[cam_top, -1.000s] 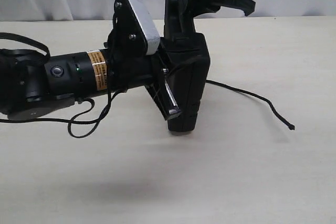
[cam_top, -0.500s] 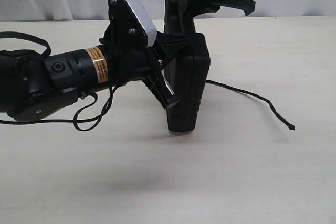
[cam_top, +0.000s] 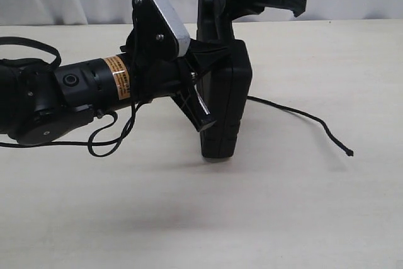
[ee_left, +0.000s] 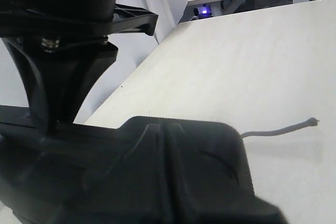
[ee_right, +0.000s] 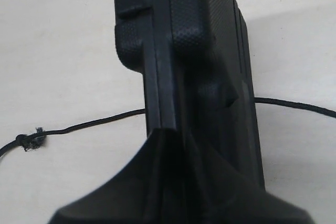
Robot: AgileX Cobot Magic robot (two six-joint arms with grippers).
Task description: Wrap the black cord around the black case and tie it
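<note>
In the exterior view the black case (cam_top: 227, 92), a flat rectangular matte plastic box with rounded corners, stands on its narrow edge on the pale bench (cam_top: 302, 206). The right gripper (cam_top: 230, 14) comes down from above and is clamped on its top. The left gripper (cam_top: 200, 92) lies level against the case's side, jaws together. The black cord (cam_top: 302, 116), a thin braided string, trails from the case across the bench. In the left wrist view the case (ee_left: 173, 171) fills the foreground, with the cord's (ee_left: 283, 128) knotted tip beyond. In the right wrist view the cord (ee_right: 89, 125) lies on the bench on both sides of the upright case (ee_right: 199, 51), which sits between the blurred gripper (ee_right: 173, 182) fingers.
</note>
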